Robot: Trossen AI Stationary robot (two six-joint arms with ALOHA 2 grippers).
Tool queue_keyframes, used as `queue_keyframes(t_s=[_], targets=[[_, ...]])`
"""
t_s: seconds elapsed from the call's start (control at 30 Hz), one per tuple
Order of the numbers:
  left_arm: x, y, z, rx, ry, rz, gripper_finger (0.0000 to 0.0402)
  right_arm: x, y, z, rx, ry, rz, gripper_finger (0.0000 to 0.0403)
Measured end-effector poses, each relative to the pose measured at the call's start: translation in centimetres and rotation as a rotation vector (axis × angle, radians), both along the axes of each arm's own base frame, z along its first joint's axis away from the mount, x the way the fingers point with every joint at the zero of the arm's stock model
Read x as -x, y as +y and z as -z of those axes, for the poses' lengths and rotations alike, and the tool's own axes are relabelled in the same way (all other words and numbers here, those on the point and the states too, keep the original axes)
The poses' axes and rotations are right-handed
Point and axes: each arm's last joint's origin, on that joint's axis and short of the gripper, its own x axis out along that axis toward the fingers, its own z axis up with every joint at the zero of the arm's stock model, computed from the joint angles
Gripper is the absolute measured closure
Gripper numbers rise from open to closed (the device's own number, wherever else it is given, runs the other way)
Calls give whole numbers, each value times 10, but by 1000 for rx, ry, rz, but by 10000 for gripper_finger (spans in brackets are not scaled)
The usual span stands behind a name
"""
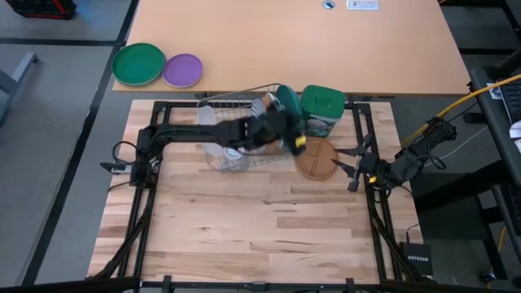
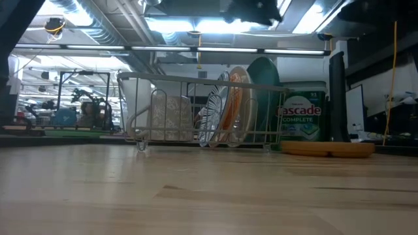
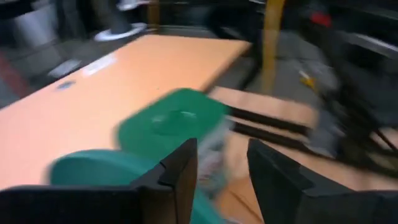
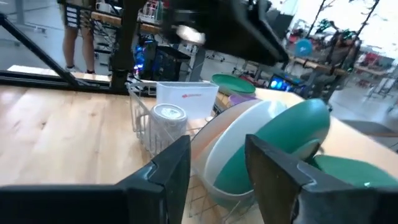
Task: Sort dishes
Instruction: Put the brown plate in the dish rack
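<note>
A wire dish rack (image 1: 232,130) stands at the table's far middle. On edge in its right end stand several dishes: a striped plate (image 2: 212,117), an orange plate (image 2: 235,108), a white plate (image 4: 230,149) and a large teal plate (image 2: 264,85). A brown plate (image 1: 316,159) lies flat on the table to the right of the rack. My left gripper (image 3: 222,149) hovers open over the rack's right end, above the plates, with nothing between its fingers. My right gripper (image 1: 342,160) waits open at the table's right side, just right of the brown plate.
A green lidded canister (image 1: 321,110) stands right behind the brown plate, next to the rack. A white cup holder (image 4: 180,102) sits at the rack's left end. A bright-green plate (image 1: 138,63) and a purple plate (image 1: 182,70) lie on the far desk.
</note>
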Motion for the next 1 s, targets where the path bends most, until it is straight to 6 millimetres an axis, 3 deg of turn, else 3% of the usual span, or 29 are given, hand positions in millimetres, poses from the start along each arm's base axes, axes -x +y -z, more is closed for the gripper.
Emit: queue_keyframes(t_s=[0.2, 0.37, 0.73, 0.9, 1.0], targets=[[-9, -51, 21, -113, 198, 337, 271, 0, 3, 9, -97, 54, -124, 246], [-21, -75, 56, -221, 362, 463, 271, 1, 4, 15, -208, 92, -177, 246], [-50, -66, 142, -209, 543, 472, 271, 2, 3, 19, -389, 78, -133, 246], [-56, -58, 171, -200, 601, 473, 271, 1, 4, 20, -377, 79, -113, 246], [-59, -57, 178, -226, 601, 483, 271, -1, 5, 21, -363, 81, -90, 246]])
